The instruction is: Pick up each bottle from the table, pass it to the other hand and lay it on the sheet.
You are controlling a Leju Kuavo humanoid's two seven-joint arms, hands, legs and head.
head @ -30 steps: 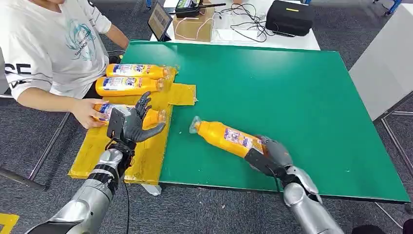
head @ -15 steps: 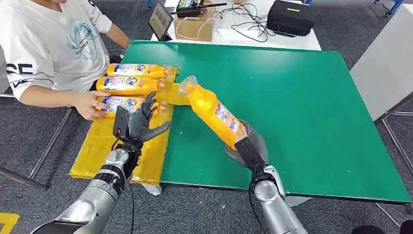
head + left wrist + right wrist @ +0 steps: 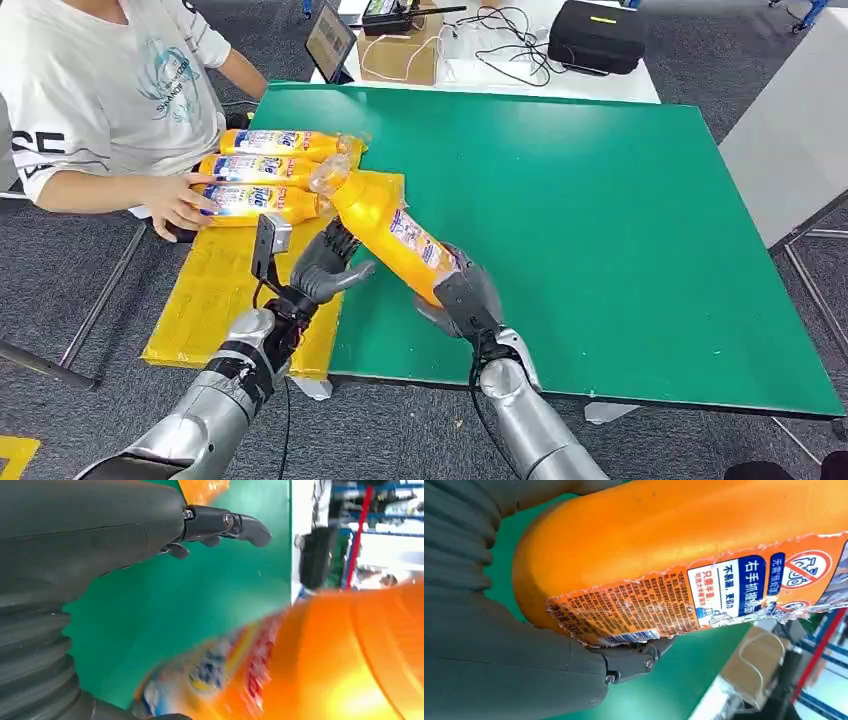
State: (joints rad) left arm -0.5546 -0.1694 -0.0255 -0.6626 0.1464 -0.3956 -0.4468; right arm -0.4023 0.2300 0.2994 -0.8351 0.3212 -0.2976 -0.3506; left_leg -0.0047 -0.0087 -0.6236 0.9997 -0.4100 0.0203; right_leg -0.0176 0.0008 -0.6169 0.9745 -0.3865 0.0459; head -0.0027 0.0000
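While right hand (image 3: 468,298) grips, bottle (image 3: 385,222) slants, cap up-left

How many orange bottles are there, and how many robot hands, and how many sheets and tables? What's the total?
Orange bottles: 4, one in the robot's right hand and three lying on the sheet
Robot hands: 2, left hand and right hand
Yellow sheet: 1
Green table: 1
Total: 8

Bright even light, wrist views blurred
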